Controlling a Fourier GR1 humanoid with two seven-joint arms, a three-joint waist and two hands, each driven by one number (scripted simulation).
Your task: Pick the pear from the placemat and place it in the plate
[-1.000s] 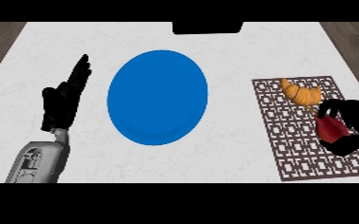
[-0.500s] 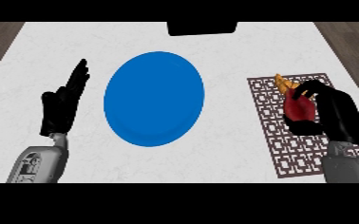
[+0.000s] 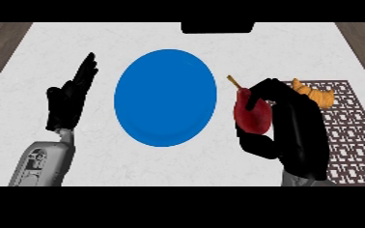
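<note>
A dark red pear (image 3: pixel 252 113) with a thin stem is held above the counter, just right of the blue plate (image 3: pixel 165 96). My right hand (image 3: pixel 288 125) is shut on the pear, fingers and thumb curled round it from the right. The patterned brown placemat (image 3: pixel 342 125) lies behind that hand at the right edge. At the left, my left hand (image 3: pixel 70 99) rests open with its fingers pointing up, apart from the plate.
An orange croissant (image 3: pixel 314 92) lies on the placemat's far end, partly hidden by my right hand. A black object (image 3: pixel 217 27) sits at the counter's far edge. White counter surrounds the plate.
My right hand has carried the pear leftward off the placemat to the plate's right rim. The view has shifted slightly. The left hand has stayed as it was.
</note>
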